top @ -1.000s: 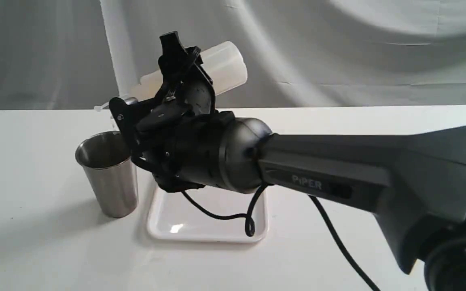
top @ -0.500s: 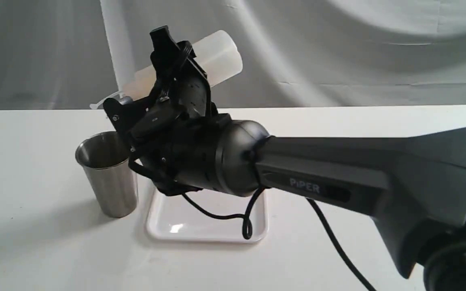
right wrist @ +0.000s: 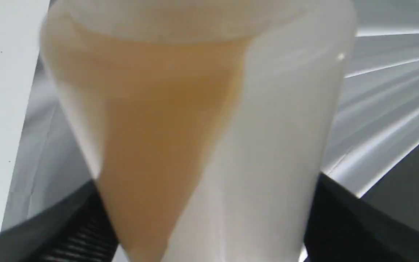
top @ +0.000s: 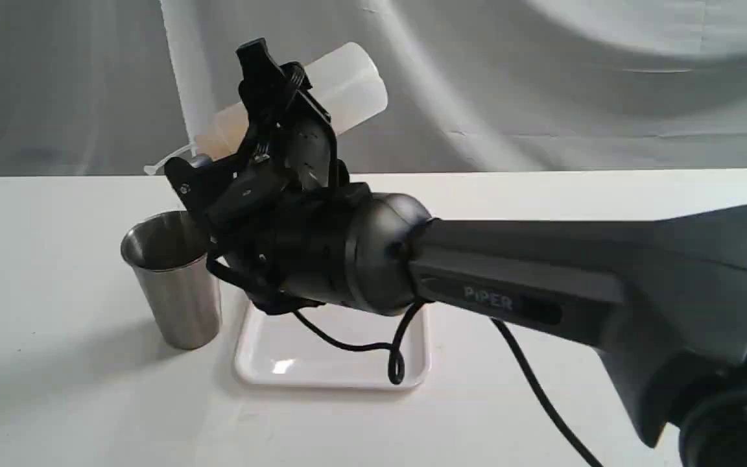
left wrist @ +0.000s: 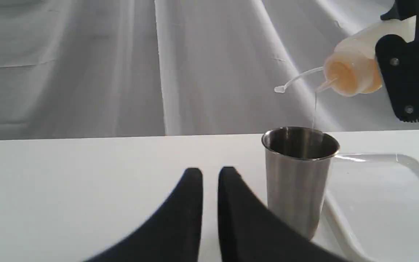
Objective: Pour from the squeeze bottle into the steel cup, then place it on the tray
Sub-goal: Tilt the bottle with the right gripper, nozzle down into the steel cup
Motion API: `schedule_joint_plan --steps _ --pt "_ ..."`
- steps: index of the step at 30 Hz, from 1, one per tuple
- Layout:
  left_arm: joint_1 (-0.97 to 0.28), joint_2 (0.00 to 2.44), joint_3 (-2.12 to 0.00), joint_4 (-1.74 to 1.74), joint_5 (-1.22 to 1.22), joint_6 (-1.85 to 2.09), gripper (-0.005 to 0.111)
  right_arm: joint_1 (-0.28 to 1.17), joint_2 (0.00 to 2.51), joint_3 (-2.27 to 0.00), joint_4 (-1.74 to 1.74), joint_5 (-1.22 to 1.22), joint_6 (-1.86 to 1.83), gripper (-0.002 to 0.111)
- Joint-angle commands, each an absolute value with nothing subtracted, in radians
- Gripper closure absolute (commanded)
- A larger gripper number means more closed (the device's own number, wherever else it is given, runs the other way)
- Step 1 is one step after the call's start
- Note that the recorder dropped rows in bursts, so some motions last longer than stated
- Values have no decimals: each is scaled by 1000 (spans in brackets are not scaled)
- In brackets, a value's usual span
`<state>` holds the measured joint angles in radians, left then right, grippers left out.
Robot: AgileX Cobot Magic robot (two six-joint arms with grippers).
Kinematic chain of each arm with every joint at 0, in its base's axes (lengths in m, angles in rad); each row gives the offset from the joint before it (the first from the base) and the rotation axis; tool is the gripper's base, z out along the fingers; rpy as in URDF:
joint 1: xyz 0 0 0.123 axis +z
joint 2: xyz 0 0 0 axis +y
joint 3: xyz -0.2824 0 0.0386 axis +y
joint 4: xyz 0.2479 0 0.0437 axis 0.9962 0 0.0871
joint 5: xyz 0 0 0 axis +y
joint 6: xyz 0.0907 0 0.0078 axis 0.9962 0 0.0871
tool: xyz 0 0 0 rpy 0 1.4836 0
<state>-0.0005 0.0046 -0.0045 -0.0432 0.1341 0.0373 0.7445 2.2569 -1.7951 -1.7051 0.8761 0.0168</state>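
Pouring stage, shown from three cameras. In the exterior view the right gripper (top: 244, 123), left of centre in the upper half, is clamped across the body of the squeeze bottle (top: 347, 91). The bottle is tipped, with its base raised toward the upper middle and its nozzle pointing down and left, above the rim of the steel cup (top: 176, 285). The cup stands upright on the white table (top: 56, 402) at left of centre, just beside the left edge of the tray (top: 321, 381). The tray lies flat at lower centre; whether the two touch cannot be told. A black cable (top: 360, 347) from the right arm droops over the tray.

The left wrist view shows a thin stream (left wrist: 314, 112) falling from the nozzle into the cup (left wrist: 296, 189). The amber liquid (left wrist: 344, 74) is gathered at the bottle's nozzle end, and the cap strap (left wrist: 296, 77) sticks out beside it. The left gripper (left wrist: 210, 171) sits high over the table near the cup. Its jaws are drawn almost together, with only a thin slit between them, and hold nothing.

The right wrist view is filled by the bottle (right wrist: 267, 127), with black fingers (right wrist: 67, 233) on either side of it.
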Motion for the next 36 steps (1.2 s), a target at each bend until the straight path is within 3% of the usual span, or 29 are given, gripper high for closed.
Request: schedule_joint_plan --steps 1,36 --pt "0 0 0 -46 133 34 98 746 2242 -1800 -1744 905 -22 62" --pt "0 0 0 -46 133 36 98 748 2242 -1800 -1744 902 -126 62"
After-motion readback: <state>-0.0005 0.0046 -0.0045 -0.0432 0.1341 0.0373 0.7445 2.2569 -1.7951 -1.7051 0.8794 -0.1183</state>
